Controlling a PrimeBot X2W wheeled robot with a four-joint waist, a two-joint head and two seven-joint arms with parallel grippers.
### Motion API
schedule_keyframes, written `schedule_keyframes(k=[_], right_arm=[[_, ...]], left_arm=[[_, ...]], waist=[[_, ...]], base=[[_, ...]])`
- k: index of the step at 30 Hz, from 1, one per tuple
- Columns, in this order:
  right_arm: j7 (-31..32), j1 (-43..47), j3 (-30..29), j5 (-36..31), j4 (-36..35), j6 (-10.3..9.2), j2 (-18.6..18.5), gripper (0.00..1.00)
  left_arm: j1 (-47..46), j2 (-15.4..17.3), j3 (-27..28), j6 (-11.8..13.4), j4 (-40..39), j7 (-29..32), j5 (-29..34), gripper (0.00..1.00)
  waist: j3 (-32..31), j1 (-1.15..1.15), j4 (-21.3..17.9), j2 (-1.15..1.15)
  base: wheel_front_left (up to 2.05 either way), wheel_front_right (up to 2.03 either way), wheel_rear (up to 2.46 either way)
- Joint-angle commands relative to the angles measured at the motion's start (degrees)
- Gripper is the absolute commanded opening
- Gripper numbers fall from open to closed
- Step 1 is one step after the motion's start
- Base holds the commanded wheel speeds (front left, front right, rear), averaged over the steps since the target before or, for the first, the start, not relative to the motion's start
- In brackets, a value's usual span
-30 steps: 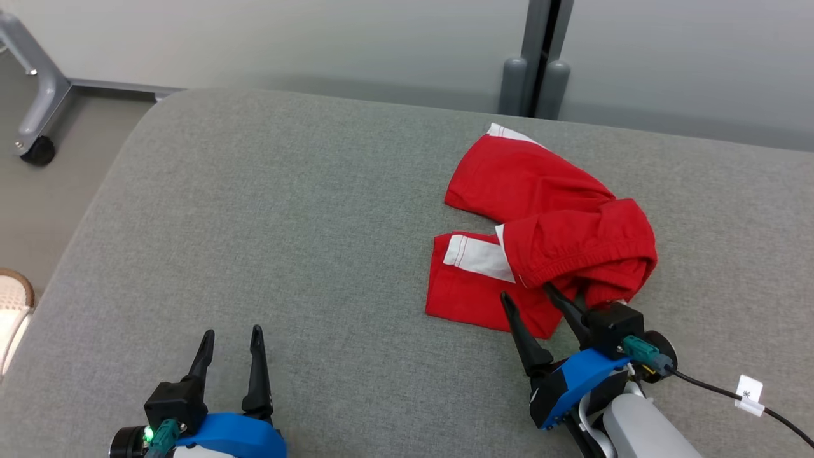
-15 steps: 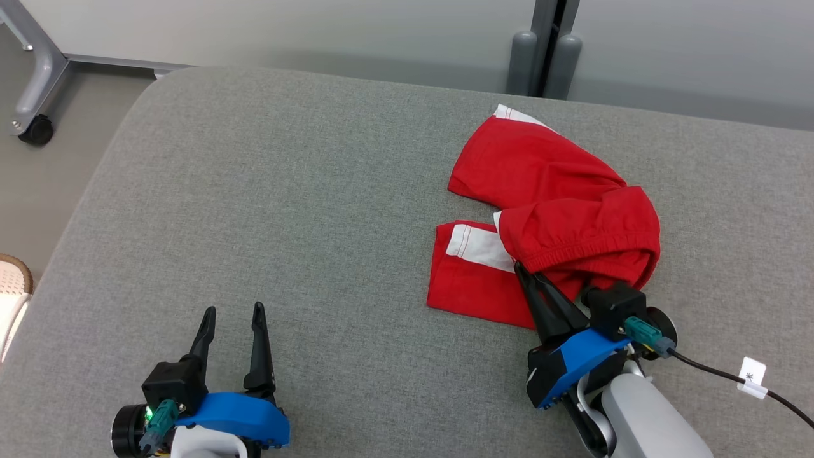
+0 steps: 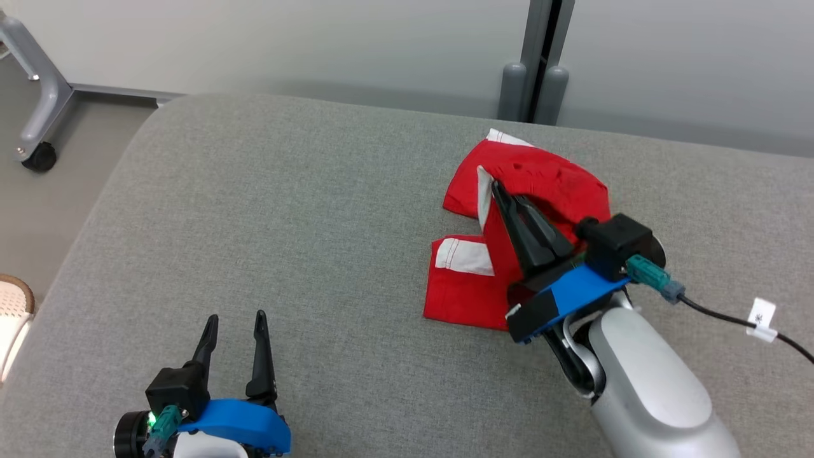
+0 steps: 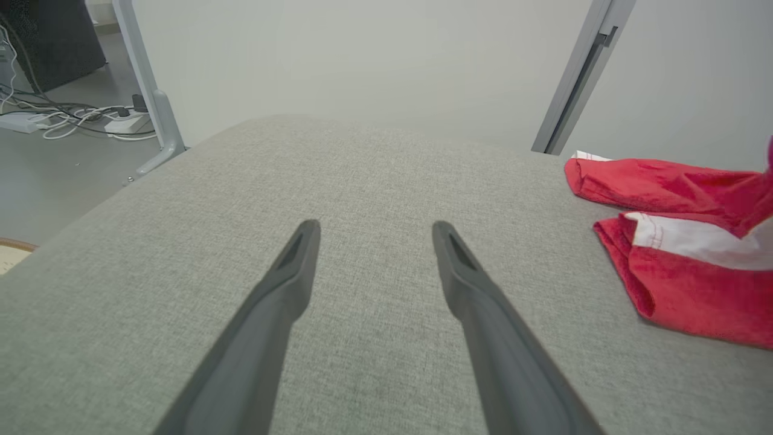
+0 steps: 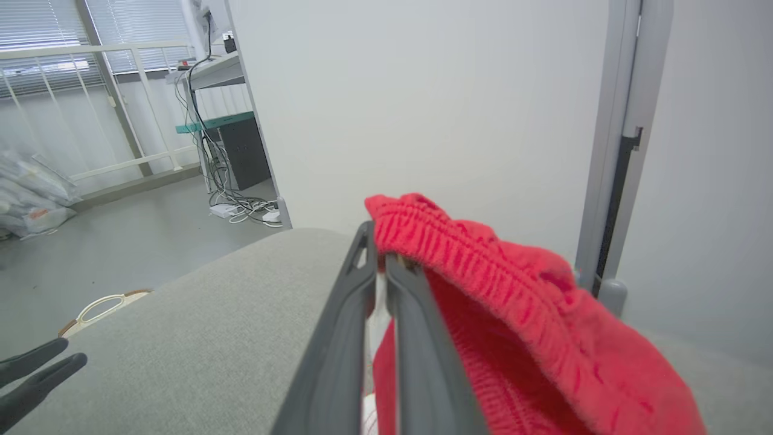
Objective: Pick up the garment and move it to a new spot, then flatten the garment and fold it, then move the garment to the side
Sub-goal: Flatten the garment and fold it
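Observation:
A pair of red shorts with white trim [image 3: 470,286] lies crumpled on the grey padded table [image 3: 286,210], right of centre. My right gripper [image 3: 502,194] is shut on the shorts' elastic waistband and holds it raised above the rest of the cloth. In the right wrist view the ribbed waistband [image 5: 483,266] drapes over the closed fingers [image 5: 338,338]. Near the front left edge, my left gripper [image 3: 234,321] stands open with nothing between its fingers. The left wrist view shows the shorts [image 4: 682,241] at its right side, apart from the open left gripper [image 4: 371,232].
A grey post [image 3: 537,57] stands behind the table against a pale wall. A metal frame leg with a castor [image 3: 35,121] is on the floor at far left. A black cable with a white tag [image 3: 760,315] trails from my right wrist.
My right gripper closed on the waistband and lifted it up and away from me, folding the cloth over. The left gripper stayed put. The camera shifted slightly.

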Motion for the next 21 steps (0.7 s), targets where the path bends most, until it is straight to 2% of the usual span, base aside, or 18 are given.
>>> schedule_keyframes(k=[1, 9, 15, 21], right_arm=[[0.0, -2.7, 1.1, 1.0, -0.9, 0.00, -0.1, 0.00], [0.0, -10.5, 4.5, 7.9, -6.9, 0.00, -0.1, 0.00], [0.0, -5.9, 7.0, 11.8, -10.7, 0.00, -0.9, 0.00], [0.0, 4.5, 10.1, 15.5, -7.8, 0.00, -7.8, 0.00]], left_arm=[[0.4, 0.0, -0.5, -0.2, 0.2, -0.2, 0.3, 1.00], [2.2, 0.0, -1.2, -0.5, 0.7, -0.2, 0.9, 1.00], [4.2, 0.0, -0.2, -0.1, 0.5, -0.2, 0.9, 1.00], [4.9, 0.0, 0.2, -0.4, 0.3, -0.2, 0.4, 1.00]], waist=[[-1.0, 0.00, -0.1, 0.00], [-4.2, 0.00, 1.2, 0.00], [-5.6, 0.00, -0.3, 0.00], [-5.7, 0.00, -4.2, 0.00]], base=[[0.00, 0.00, 0.00], [0.00, 0.00, 0.00], [0.00, 0.00, 0.00], [0.00, 0.00, 0.00]])
